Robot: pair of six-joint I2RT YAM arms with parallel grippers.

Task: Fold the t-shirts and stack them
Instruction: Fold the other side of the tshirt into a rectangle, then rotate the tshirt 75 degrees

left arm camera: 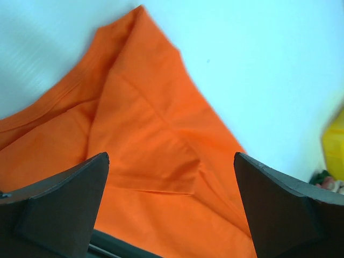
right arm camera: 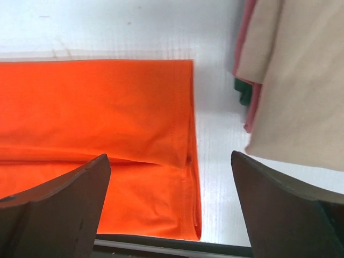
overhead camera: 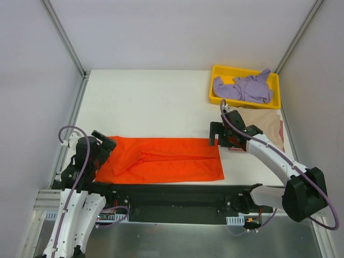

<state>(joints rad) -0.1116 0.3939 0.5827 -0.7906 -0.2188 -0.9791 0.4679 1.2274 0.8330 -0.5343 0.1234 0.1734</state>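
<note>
The orange-red t-shirt point(overhead camera: 164, 160) lies flat along the table's near edge, folded lengthwise into a long strip. My left gripper point(overhead camera: 105, 144) hovers open over its left end point(left arm camera: 150, 134). My right gripper point(overhead camera: 216, 134) hovers open over its right end point(right arm camera: 107, 107), with the hem edge between its fingers. The lavender-purple t-shirt point(overhead camera: 246, 87) lies crumpled in the yellow tray point(overhead camera: 215, 80). The tan-beige t-shirt point(overhead camera: 264, 123) lies folded at the right, on top of other cloth; it also shows in the right wrist view point(right arm camera: 295, 75).
The yellow tray stands at the back right corner. Pink and green cloth edges point(right arm camera: 246, 91) stick out under the tan-beige shirt. A black rail point(overhead camera: 172, 194) runs along the table's near edge. White walls close in the table on three sides.
</note>
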